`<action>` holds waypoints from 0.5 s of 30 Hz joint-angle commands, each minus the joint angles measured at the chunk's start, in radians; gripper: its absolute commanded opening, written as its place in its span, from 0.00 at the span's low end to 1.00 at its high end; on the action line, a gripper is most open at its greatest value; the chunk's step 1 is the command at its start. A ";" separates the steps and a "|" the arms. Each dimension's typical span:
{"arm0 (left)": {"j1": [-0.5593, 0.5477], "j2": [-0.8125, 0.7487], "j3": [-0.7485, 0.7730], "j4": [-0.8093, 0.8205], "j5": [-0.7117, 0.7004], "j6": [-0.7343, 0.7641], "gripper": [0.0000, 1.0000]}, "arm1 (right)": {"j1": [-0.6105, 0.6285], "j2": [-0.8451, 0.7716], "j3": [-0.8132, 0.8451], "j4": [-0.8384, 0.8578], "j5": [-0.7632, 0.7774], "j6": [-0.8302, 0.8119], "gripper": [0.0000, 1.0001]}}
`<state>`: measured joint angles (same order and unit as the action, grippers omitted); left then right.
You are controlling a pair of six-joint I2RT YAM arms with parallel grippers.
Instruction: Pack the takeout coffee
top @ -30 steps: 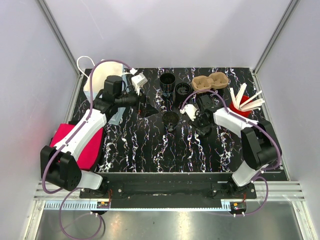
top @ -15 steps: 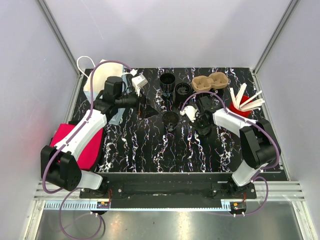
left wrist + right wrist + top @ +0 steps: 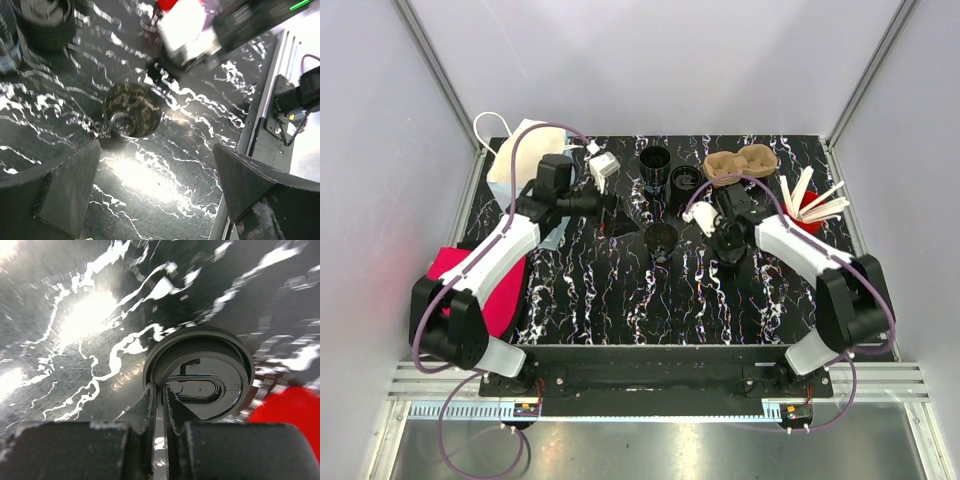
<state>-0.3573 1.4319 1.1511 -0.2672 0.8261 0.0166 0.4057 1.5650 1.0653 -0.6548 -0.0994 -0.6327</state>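
At the near rim of the lid (image 3: pixel 210 365), the right jaws sit clamped.

Lid (image 3: pixel 200 375) lies right of cup (image 3: pixel 660 238), before carrier (image 3: pixel 741 165).

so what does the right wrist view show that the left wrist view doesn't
Only the right wrist view: a black lid, the right gripper closed on its rim, and a red blur at the lower right edge.

Only the left wrist view: an open black cup standing upright, the left gripper wide open, a blurred dark stack at the top left, and a metal rail.

Both: the black marbled table.
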 commanded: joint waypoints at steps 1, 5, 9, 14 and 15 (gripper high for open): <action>-0.009 0.074 0.025 0.026 -0.053 -0.006 0.99 | -0.005 -0.124 0.113 -0.072 -0.037 -0.002 0.01; -0.040 0.123 0.045 0.017 -0.143 0.008 0.99 | -0.004 -0.224 0.168 -0.153 -0.078 -0.018 0.02; -0.077 0.179 0.091 -0.001 -0.223 0.020 0.99 | -0.005 -0.281 0.238 -0.229 -0.120 -0.024 0.01; -0.091 0.284 0.188 -0.053 -0.240 0.028 0.99 | -0.005 -0.315 0.321 -0.299 -0.171 -0.021 0.01; -0.091 0.300 0.225 -0.062 -0.245 0.029 0.99 | -0.005 -0.319 0.331 -0.304 -0.175 -0.019 0.01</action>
<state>-0.4465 1.6802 1.2545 -0.3237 0.6350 0.0257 0.4053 1.2762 1.3373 -0.8810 -0.2131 -0.6434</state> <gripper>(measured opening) 0.987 0.098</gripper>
